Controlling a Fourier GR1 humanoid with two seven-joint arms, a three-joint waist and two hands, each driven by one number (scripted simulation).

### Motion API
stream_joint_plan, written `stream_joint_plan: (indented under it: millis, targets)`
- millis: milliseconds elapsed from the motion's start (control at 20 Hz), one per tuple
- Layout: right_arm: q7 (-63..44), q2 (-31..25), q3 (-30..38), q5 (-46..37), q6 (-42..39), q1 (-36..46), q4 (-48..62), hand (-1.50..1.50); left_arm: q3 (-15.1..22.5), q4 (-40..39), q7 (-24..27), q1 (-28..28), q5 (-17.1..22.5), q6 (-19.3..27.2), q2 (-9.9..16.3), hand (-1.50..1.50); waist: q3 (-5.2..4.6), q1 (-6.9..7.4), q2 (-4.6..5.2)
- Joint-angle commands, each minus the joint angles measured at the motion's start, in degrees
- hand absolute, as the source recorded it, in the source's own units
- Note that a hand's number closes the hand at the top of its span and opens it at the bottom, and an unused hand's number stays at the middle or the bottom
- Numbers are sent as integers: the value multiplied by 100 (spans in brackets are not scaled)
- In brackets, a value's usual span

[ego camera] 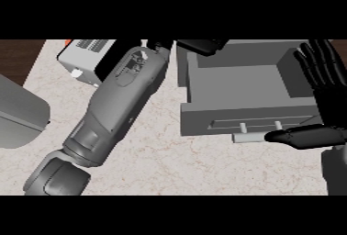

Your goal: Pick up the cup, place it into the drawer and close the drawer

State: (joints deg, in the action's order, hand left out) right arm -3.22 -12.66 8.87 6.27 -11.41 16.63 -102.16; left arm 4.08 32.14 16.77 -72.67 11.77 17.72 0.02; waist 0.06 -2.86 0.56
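Left hand point(202, 45) reaches over the far-left corner of the open drawer point(237, 80), fingers curled; the cup is not visible, so whether they wrap it cannot be told. Its grey forearm runs diagonally from the surface's point(176, 160) near-left up toward the drawer. Right hand point(324, 87) rests at the drawer's right side, fingers straight and relaxed, thumb by the front handle point(252, 137). A white-and-black appliance point(85, 57) sits at the far-left edge.
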Motion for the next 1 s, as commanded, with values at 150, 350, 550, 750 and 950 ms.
stream_joint_plan:
  millis: [150,350,550,750,950]
  targets:
    - [-103,38,-101,54,-30,110,-106,-150,536,-1275,-195,-540,218,211,-2,150,4,-280,89]
    - [9,51,-155,54,-71,333,-14,-150,1076,-1497,-573,-511,414,-211,-2,150,8,-483,124]
    - [4,106,-260,29,-86,518,187,-150,1419,-1527,-583,-394,567,-359,-2,150,10,-653,188]
    - [-190,105,-334,234,-203,576,-96,-150,1681,-1576,-344,-134,577,-198,-2,-150,4,-903,217]
    - [-148,246,-649,450,-511,634,-39,-150,1462,-1359,-21,25,1096,-279,-2,-150,-2,-940,259]
